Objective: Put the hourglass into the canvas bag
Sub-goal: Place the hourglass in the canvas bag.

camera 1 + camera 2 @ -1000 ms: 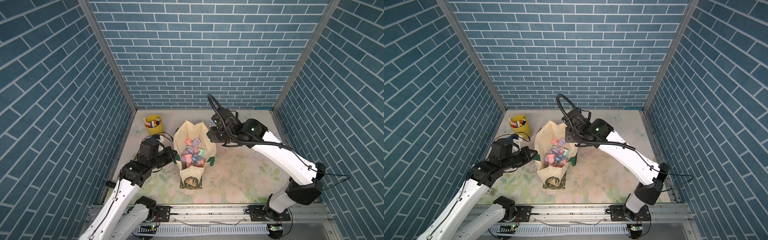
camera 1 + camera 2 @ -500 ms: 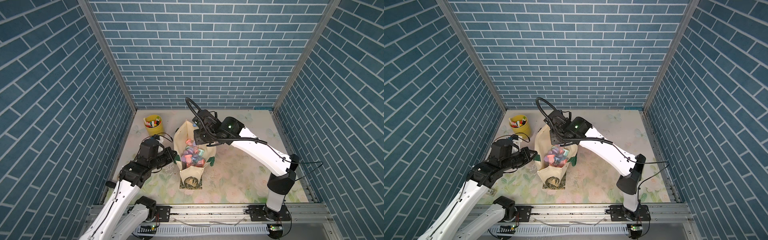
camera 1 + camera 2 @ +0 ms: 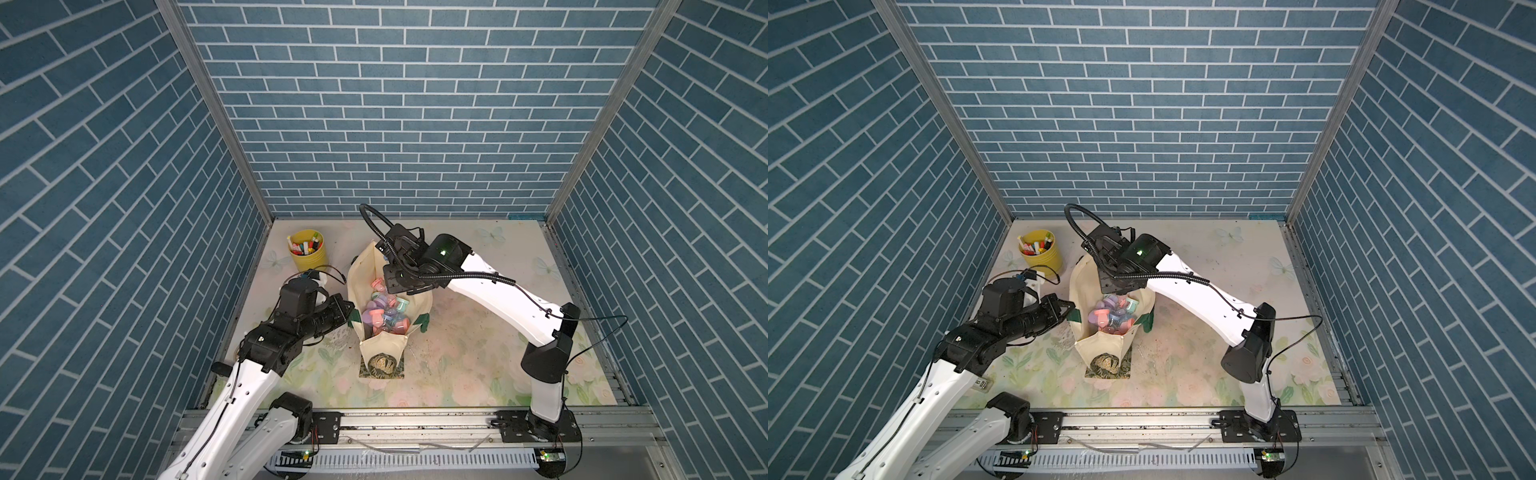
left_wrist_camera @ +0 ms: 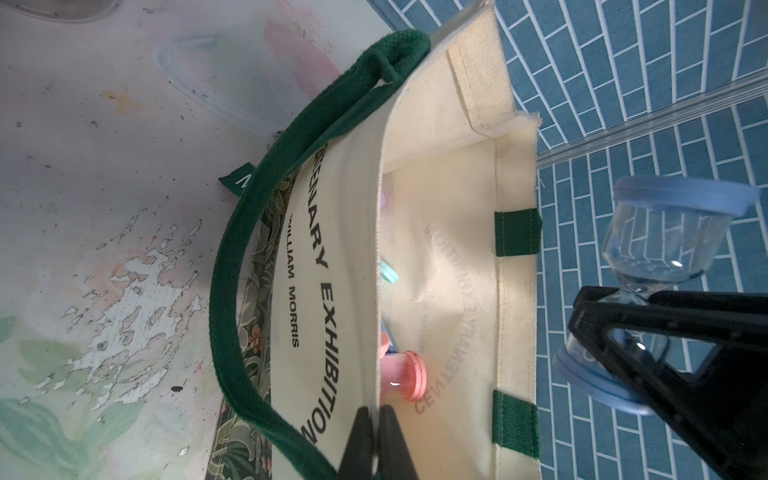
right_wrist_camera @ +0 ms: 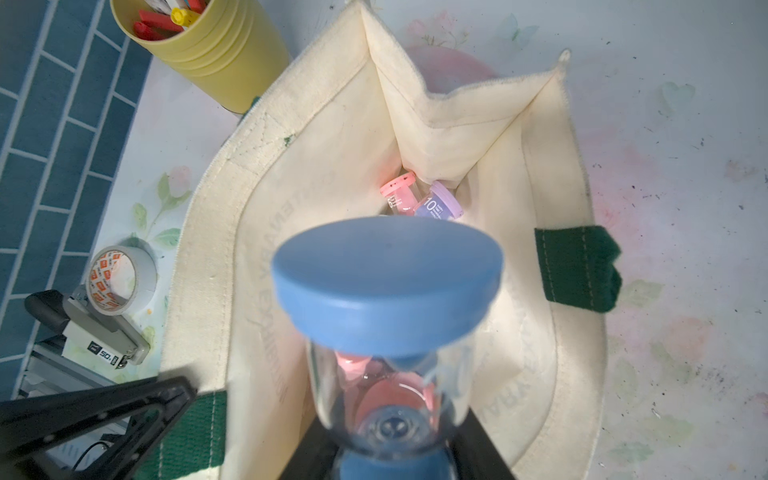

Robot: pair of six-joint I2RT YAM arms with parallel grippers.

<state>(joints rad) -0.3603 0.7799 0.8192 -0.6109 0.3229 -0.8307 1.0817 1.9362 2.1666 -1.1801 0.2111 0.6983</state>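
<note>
Blue-capped and clear-glassed, the hourglass (image 5: pixel 386 286) hangs over the open mouth of the canvas bag (image 5: pixel 540 332), not yet inside it. The right gripper (image 4: pixel 636 297) clamps it at its narrow waist, one cap pointing down toward the opening. The left gripper (image 4: pixel 376 415) is pinched tight on the rim of the bag wall that faces the table's left edge, and this holds the mouth apart.

The bag stands left of the middle of the table (image 3: pixel 478 332), with its patterned end panel toward the front edge. A heap of pastel hourglasses (image 3: pixel 384 311) already lies in it. In both top views the right wrist hides the held one.

I judge the carry finished and the drop-in at hand. The next move calls for lowering the right gripper straight down through the mouth, clear of the folded-in cloth at the bag's back end. The jaws should part only once the glass is close above the heap, with the left pinch held meanwhile.
</note>
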